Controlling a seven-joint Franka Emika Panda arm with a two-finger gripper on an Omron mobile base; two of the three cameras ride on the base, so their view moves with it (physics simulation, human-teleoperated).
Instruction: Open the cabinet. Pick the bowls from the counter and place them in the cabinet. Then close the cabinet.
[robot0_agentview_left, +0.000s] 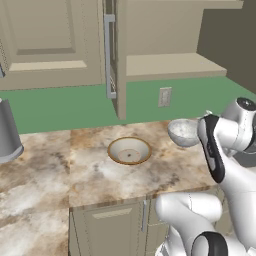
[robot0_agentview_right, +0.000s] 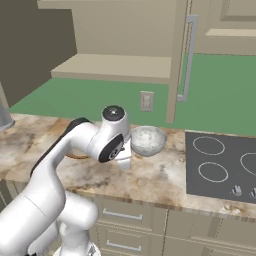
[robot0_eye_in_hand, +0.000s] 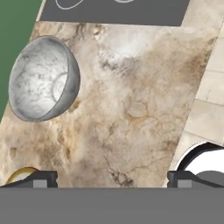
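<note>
Two bowls sit on the counter (robot0_agentview_left: 45, 170), apart from each other. The cream bowl (robot0_agentview_left: 129, 150) with the orange-brown rim rests upright near the middle of the left base view; the grey bowl (robot0_agentview_left: 183, 132) lies at about 2 o'clock from it, close to the green wall (robot0_agentview_left: 60, 105). In the hand view the grey bowl (robot0_eye_in_hand: 43, 78) sits at 10 o'clock. The gripper (robot0_eye_in_hand: 112, 177) hangs over bare stone, its fingers (robot0_eye_in_hand: 41, 178) spread wide apart and holding nothing. The cabinet (robot0_agentview_left: 165, 65) stands open, its door (robot0_agentview_left: 119, 60) swung outward edge-on with the silver handle (robot0_agentview_left: 108, 55) showing, the shelf (robot0_agentview_right: 112, 67) bare. A stovetop (robot0_agentview_right: 222, 167) lies at 3 o'clock from the grey bowl in the right base view. A grey cylinder (robot0_agentview_left: 7, 131) stands at 9 o'clock.
</note>
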